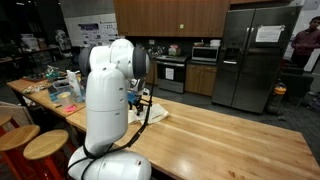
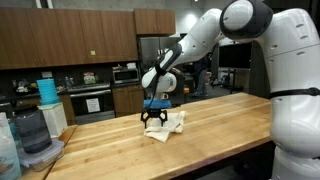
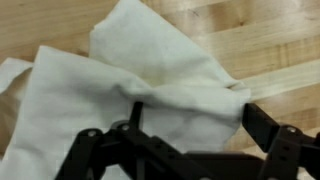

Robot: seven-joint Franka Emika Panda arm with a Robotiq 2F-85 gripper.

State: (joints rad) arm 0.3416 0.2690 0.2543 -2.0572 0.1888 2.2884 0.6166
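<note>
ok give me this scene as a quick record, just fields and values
gripper: open, jaws spread, pointing down
nearest thing: cloth, white, crumpled, directly under the gripper
contact: cannot tell if the fingers touch the cloth
held: nothing
surface: table, wooden, cloth lies on it
behind: fridge, oven, microwave
</note>
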